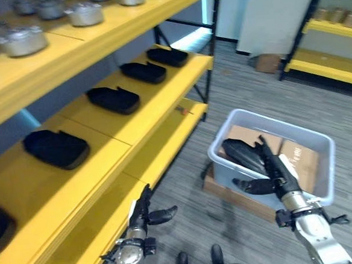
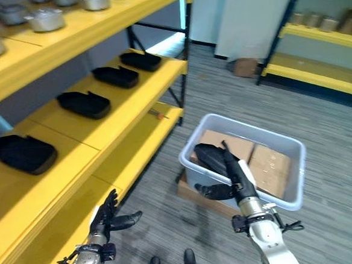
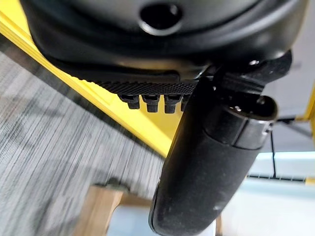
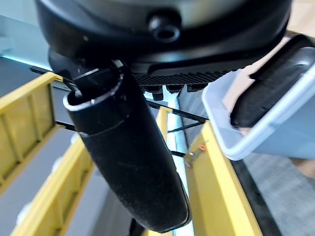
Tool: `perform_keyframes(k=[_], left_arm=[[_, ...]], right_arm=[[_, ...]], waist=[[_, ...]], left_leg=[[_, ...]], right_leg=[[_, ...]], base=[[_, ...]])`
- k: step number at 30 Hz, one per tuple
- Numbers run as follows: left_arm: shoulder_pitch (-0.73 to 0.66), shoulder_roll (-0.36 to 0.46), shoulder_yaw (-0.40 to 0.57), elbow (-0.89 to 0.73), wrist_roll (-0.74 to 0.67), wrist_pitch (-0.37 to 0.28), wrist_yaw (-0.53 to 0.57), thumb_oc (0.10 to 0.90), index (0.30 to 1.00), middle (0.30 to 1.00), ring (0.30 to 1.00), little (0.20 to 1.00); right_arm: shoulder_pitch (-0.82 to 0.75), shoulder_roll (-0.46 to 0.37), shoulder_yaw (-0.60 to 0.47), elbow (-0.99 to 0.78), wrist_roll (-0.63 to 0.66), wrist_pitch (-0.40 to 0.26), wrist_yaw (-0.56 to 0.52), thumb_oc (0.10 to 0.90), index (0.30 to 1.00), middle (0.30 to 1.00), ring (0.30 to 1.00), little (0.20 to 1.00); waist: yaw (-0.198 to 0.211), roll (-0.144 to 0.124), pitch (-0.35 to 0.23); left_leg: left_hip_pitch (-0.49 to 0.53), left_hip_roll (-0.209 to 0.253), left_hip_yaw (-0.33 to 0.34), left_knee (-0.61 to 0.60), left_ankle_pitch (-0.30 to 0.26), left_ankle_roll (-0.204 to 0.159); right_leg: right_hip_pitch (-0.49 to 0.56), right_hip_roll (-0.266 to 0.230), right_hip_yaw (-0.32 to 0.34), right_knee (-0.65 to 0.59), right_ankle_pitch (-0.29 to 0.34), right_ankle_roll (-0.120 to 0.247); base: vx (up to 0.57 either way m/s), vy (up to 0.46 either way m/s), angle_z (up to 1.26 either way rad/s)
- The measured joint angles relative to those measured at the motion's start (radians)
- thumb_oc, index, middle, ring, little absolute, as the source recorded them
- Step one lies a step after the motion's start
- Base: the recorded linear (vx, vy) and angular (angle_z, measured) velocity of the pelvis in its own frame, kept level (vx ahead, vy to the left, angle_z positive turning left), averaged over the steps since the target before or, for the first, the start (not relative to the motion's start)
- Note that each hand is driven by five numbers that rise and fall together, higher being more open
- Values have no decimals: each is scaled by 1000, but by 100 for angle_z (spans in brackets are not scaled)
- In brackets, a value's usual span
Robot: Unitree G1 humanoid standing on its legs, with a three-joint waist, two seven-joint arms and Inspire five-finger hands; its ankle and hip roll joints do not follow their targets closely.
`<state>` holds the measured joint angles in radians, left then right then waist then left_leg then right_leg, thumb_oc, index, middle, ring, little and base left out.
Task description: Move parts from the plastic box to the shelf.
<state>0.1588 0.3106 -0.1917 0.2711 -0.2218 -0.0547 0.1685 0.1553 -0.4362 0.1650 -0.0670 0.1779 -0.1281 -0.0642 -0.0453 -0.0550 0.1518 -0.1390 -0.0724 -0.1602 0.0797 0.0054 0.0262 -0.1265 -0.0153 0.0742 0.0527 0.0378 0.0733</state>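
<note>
On the yellow shelf (image 1: 133,126), black parts (image 1: 113,100) lay in a row. The left robot hand (image 1: 147,215) hung open and empty beside its lower edge. The right robot hand (image 1: 269,174), fingers straight, was held short of the plastic box (image 1: 323,158) with the remaining black part (image 1: 241,151). A shallow grip might have let that part slip against the box wall.

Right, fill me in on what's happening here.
A humanoid robot is moving black parts from a plastic box on the floor to a yellow shelf. Its right robot hand is held short of the box with straight fingers, the one black part lying in there on cardboard; a grasp isn't evident. The left robot hand hangs open and empty by the shelf's lower edge. Several black parts already sit in a row on the middle shelf, with metal parts on the level above.
</note>
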Motion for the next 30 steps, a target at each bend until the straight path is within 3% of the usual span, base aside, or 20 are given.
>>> perform_keyframes(k=[2, 5, 8, 9, 10, 11, 13, 14, 15, 17, 18, 20, 21, 22, 23, 24, 26, 29, 30], left_arm=[[4, 5, -5, -9, 0, -2, 1, 900, 1000, 1000, 1000, 1000], [13, 23, -5, -11, 0, -4, 3, 900, 1000, 1000, 1000, 1000], [18, 28, 1, -11, -1, -5, 23, 900, 1000, 1000, 1000, 1000], [5, 26, -4, -11, -1, -9, 19, 900, 1000, 1000, 1000, 1000], [-6, 28, -13, -12, -1, -11, 20, 900, 1000, 1000, 1000, 1000], [-16, 32, -15, -11, -1, -13, 23, 900, 1000, 1000, 1000, 1000], [-60, 25, -20, -5, -1, -14, 21, 900, 1000, 1000, 1000, 1000], [-74, 37, -6, -6, 0, -19, 22, 900, 1000, 1000, 1000, 1000], [-83, 30, 0, 1, 0, -18, 23, 900, 1000, 1000, 1000, 1000], [-66, 32, 30, 3, -1, -32, 26, 900, 1000, 1000, 1000, 1000], [-66, 40, 40, 11, -1, -32, 37, 900, 1000, 1000, 1000, 1000], [-71, 29, 40, 50, -1, -30, 44, 900, 1000, 1000, 1000, 1000], [-69, 25, 39, 50, 0, -30, 44, 900, 1000, 1000, 1000, 1000], [-58, 24, 27, 35, 1, -30, 44, 900, 1000, 1000, 1000, 1000], [-48, 4, 25, 33, 1, -30, 47, 900, 1000, 1000, 1000, 1000], [-33, -15, 30, 19, -1, -29, 45, 900, 1000, 1000, 1000, 1000], [-33, -46, 26, -4, -2, -29, 41, 900, 1000, 1000, 1000, 1000], [-33, -39, 27, -23, -7, -30, 41, 900, 1000, 1000, 1000, 1000], [-36, -38, 27, -22, -8, -29, 40, 900, 1000, 1000, 1000, 1000]], right_arm=[[-4, 6, -4, 1, 1, 0, 1, 900, 1000, 1000, 1000, 1000], [-8, 27, -14, -1, 1, 1, 8, 900, 1000, 1000, 1000, 1000], [-20, 29, 4, -3, 0, 3, 11, 900, 1000, 1000, 1000, 1000], [-16, 29, 5, -3, 1, 3, 9, 900, 1000, 1000, 1000, 1000], [-16, 37, 8, -3, 0, 4, 9, 900, 1000, 1000, 1000, 1000], [-39, 40, 29, -3, 0, 7, 8, 900, 1000, 1000, 1000, 1000], [-54, 47, 48, -3, -1, 7, 9, 900, 1000, 1000, 1000, 1000], [-100, 54, 72, 1, -7, 12, 12, 900, 1000, 1000, 1000, 1000], [-122, 52, 78, 1, -18, 12, 12, 900, 1000, 1000, 1000, 1000], [-153, 47, 103, 2, -19, 11, 12, 900, 1000, 1000, 1000, 1000], [-173, 44, 110, 2, -20, 11, 12, 900, 1000, 1000, 1000, 1000], [-150, 42, 105, 2, -29, 25, -1, 900, 1000, 1000, 1000, 1000], [-143, 41, 105, 2, -37, 26, -1, 900, 1000, 1000, 1000, 1000], [-76, 41, 97, 2, -50, 26, 0, 900, 1000, 1000, 1000, 1000], [-74, 33, 95, 19, -58, 27, 2, 900, 1000, 1000, 1000, 1000], [-78, 33, 88, 29, -58, 26, 3, 900, 1000, 1000, 1000, 1000], [-69, -12, 70, 17, -58, 27, 4, 900, 1000, 1000, 1000, 1000], [-119, -31, 34, 13, -57, 25, 4, 900, 1000, 1000, 1000, 1000], [-132, -34, 23, 13, -56, 23, -2, 900, 1000, 1000, 1000, 1000]], waist=[[-6, -8, -3], [-8, 9, -3], [1, 13, -4], [-26, 11, -6], [-40, 7, -3], [-29, 10, -2], [-36, 1, 6], [-11, 6, 30], [-12, 13, 42], [-11, 9, 65], [-7, 3, 87], [-12, -5, 102], [-14, -7, 103], [-27, -49, 102], [-22, -25, 98], [-23, 7, 85], [-37, 38, 59], [-36, 25, 56], [-41, 24, 55]], left_leg=[[28, -4, 24, -49, 33, 3], [66, 0, 73, -115, 50, 0], [105, 12, 138, -143, 74, 11], [123, 10, 164, -157, 74, 23], [128, -3, 178, -156, 74, 35], [127, 15, 195, -157, 76, 49], [141, -1, 247, -155, 64, 57], [150, 25, 321, -158, 60, 63], [159, 12, 351, -159, 49, 76], [160, 6, 418, -158, 18, 69], [154, 6, 449, -157, 17, 65], [146, 18, 430, -154, 7, 39], [149, 25, 416, -157, 7, 30], [215, 56, 307, -164, -7, -45], [235, 107, 287, -164, -16, -72], [235, 163, 264, -157, -30, -95], [214, 241, 211, -135, -22, -118], [207, 281, 213, -116, 32, -110], [207, 285, 210, -103, 56, -145]], right_leg=[[13, -11, 10, -16, -8, -8], [19, -23, 20, -34, 7, -6], [28, -11, 82, -41, 29, 0], [46, -16, 84, -67, 43, 9], [33, -11, 98, -56, 63, 7], [-4, 1, 129, 1, 50, 22], [-39, 9, 128, 40, 45, 35], [-100, -11, 15, 115, 29, 82], [-125, -75, -61, 156, 8, 91], [-159, -166, -63, 76, 29, 123], [-190, -201, -65, 18, 53, 162], [-196, -303, -229, -149, 103, 147], [-187, -312, -255, -148, 112, 145], [1, -265, -263, -138, 154, 118], [21, -222, -269, -124, 169, 78], [32, -174, -293, -100, 134, 58], [32, -105, -363, -47, 68, 8], [28, -64, -367, -35, 46, -29], [33, -59, -367, -33, 35, -37]], base=[[147, 118, -7], [84, 96, -24], [57, 119, -66], [62, 197, -68], [30, 206, -87], [11, 129, -85], [33, 131, -118], [58, 36, -139], [88, -35, -142], [197, -116, -107], [297, -141, -86], [321, -177, -12], [403, -226, 135], [630, -401, 150], [548, -392, 141], [468, -383, 52], [244, -279, 54], [154, -228, -7], [168, -269, -19]])
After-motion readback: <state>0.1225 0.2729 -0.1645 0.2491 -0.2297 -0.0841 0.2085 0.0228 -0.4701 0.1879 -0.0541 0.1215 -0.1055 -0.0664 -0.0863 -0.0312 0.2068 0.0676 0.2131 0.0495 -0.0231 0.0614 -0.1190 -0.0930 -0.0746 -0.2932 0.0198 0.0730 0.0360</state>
